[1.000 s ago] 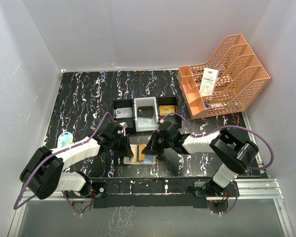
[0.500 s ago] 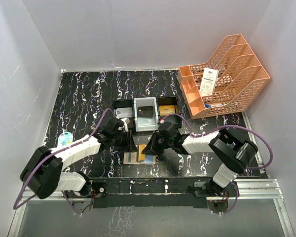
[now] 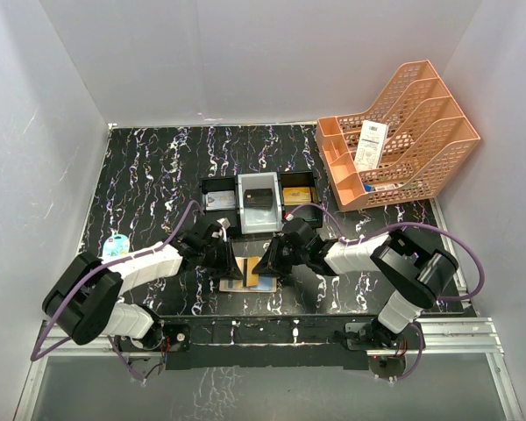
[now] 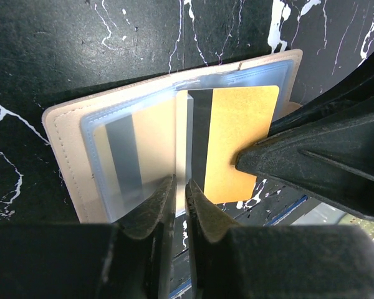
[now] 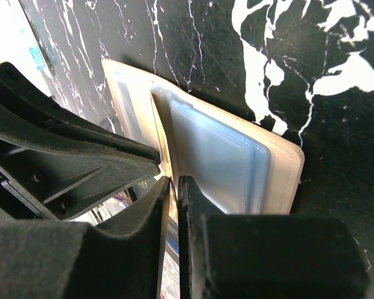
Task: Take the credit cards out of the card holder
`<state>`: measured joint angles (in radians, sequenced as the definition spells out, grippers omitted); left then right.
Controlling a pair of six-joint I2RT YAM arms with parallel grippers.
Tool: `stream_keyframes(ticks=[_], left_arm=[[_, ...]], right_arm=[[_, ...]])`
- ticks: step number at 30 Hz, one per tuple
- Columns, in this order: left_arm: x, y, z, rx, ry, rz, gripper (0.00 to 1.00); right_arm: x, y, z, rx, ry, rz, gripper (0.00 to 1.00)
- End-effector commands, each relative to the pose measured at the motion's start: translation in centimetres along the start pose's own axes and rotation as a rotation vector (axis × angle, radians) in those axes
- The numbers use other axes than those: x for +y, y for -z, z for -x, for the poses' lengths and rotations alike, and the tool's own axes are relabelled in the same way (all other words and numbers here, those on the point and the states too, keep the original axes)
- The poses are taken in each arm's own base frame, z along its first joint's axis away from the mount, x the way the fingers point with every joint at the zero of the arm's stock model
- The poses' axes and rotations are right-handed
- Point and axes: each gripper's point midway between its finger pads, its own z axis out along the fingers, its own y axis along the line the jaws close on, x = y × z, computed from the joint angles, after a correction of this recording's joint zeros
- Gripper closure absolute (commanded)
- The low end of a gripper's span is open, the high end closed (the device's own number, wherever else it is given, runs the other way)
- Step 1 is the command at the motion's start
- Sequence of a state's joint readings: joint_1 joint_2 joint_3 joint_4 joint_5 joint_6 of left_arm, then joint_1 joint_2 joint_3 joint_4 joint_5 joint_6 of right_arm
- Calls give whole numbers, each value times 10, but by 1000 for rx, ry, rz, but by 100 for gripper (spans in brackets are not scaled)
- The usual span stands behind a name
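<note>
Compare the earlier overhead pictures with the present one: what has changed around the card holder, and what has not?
The left claw edged right, closer over the open card holder; its arm swung in a little. The right claw, tray and orange rack stayed put.

Tan card holder (image 4: 62, 156); gold card (image 4: 243, 124), black stripe; black white-veined table (image 3: 158, 167).
</note>
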<state>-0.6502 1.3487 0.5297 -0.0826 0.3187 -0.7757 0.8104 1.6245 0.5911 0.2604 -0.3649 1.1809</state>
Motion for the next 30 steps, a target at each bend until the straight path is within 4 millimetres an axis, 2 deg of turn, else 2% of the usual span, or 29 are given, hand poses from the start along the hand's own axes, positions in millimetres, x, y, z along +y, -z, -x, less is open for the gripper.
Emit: stream_keyframes(ticks=[1,8,12,21,26,30], left_arm=[[21,-2,-13,34,4,81,89],[21,-2,-12,30,4,88,90],[22,0,-12,29,3,94,90],[21,1,-12,26,-2,92,90],[20,2,-11,28,-4,89,90],[19,2,-11,30,-7,86,90]], right_arm=[[16,0,5,-16,22,62,89],[21,-4,3,3,27,79,78],[19,-4,4,-9,18,69,76],[16,-7,3,-4,11,59,82],[14,-9,2,-1,8,52,81],[20,-12,5,-3,6,74,82]])
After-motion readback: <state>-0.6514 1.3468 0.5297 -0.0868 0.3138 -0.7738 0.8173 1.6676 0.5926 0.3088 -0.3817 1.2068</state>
